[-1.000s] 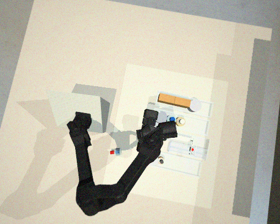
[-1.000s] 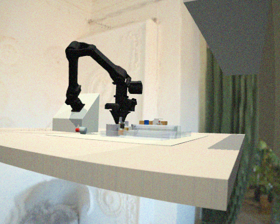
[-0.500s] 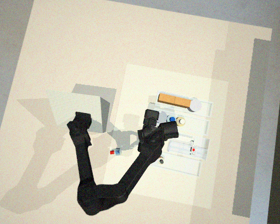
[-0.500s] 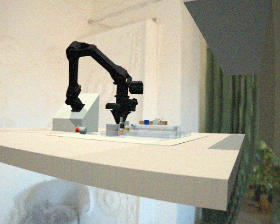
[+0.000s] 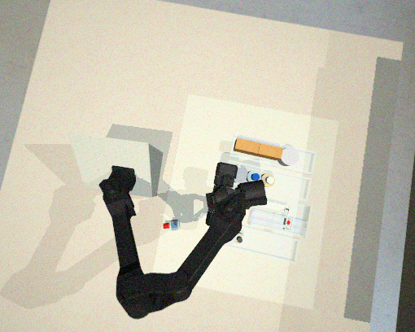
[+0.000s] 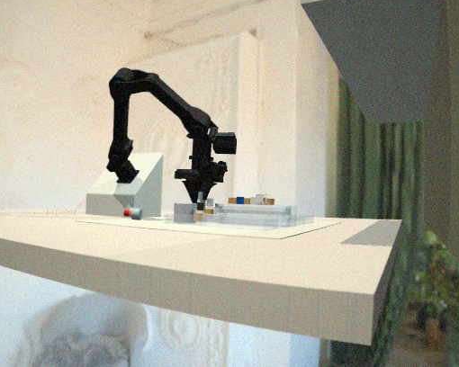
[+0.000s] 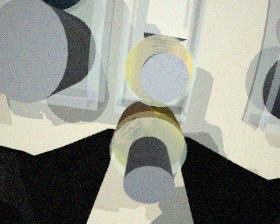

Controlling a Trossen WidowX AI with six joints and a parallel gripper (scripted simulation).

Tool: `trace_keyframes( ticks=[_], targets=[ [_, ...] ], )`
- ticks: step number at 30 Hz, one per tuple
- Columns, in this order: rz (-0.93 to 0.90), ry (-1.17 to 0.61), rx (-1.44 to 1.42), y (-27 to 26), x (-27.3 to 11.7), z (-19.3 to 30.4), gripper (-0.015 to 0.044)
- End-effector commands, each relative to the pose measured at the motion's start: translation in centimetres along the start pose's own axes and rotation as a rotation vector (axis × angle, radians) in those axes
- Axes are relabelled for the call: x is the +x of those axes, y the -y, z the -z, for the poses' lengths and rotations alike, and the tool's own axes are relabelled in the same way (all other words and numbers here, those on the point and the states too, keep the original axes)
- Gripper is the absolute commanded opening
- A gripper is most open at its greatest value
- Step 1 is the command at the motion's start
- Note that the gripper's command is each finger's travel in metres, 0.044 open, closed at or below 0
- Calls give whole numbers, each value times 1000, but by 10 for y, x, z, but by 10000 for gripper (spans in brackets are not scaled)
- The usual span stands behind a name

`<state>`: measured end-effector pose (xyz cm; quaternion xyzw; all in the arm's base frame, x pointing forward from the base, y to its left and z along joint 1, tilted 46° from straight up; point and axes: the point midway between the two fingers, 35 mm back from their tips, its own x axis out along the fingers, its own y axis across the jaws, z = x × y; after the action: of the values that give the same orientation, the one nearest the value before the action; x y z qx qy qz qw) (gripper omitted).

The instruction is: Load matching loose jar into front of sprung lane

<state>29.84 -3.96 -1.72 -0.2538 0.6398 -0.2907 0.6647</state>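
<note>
Table (image 6: pixel 237 263): we see a big, flat, cream top, with the rack near its right edge.
Wedge block (image 5: pixel 116 160): pale grey, sloped, toward the left edge.
Rack (image 5: pixel 299 189): clear see-through lanes.
Orange box (image 5: pixel 258 148): long, in the far lane.
Grey jar (image 7: pixel 38 47): round, beside our lane.
Lane jar (image 7: pixel 161 72): yellow, round, grey lid.
Gripper (image 7: pixel 149 178): clamped on the matching yellow jar (image 7: pixel 148 160), at the lane's front, touching the lane jar.

Pincer (image 6: pixel 200 198) clamps a jar (image 6: pixel 201 205) — at the clear rack's (image 6: pixel 255 214) front.
</note>
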Motion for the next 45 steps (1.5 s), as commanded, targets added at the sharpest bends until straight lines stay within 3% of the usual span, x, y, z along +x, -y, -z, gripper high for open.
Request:
trace_keyframes(
  ticks=[1,45],
  targets=[
    [0,23,19,1,-2,-11,0],
    [0,23,19,3,-5,-26,0]
  ],
)
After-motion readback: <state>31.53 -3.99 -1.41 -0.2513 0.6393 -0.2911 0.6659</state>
